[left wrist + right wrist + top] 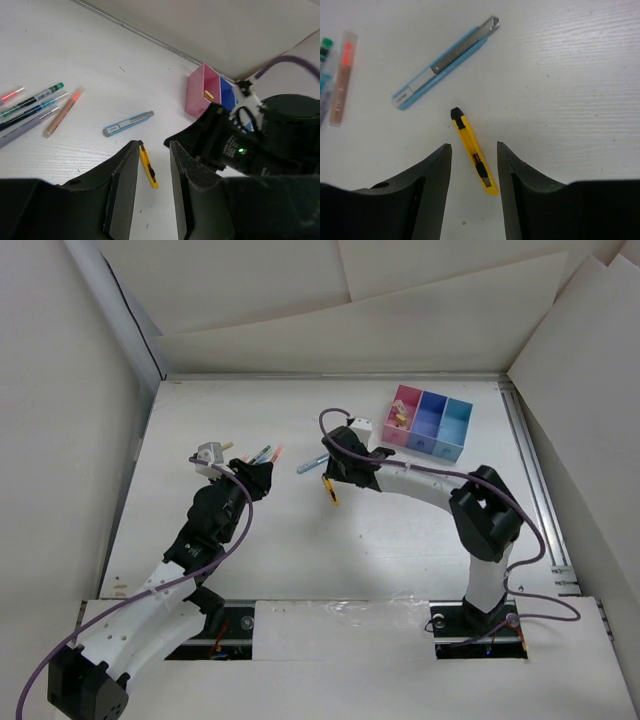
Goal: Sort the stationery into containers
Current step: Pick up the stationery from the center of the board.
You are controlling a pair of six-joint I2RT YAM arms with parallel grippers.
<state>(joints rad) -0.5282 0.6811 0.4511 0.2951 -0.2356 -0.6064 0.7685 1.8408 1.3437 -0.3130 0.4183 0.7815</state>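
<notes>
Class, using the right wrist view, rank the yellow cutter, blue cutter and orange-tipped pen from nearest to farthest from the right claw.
1. Yellow cutter, lying inside the open right claw.
2. Blue cutter, ahead, slightly left.
3. Orange-tipped pen, far left edge.

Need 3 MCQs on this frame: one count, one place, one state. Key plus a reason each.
1. How many bins are in the joined row? A three; B two; C four.
2. The yellow cutter lies: A in a bin; B on the table between the right gripper's fingers; C lifted in the air.
3. The right gripper is: A shut on the cutter; B shut, empty; C open.
Key: 1A, pink, dark blue and light blue; 2B, the right wrist view shows it flat in the gap; 3C, both fingers stand clear of the cutter.
</notes>
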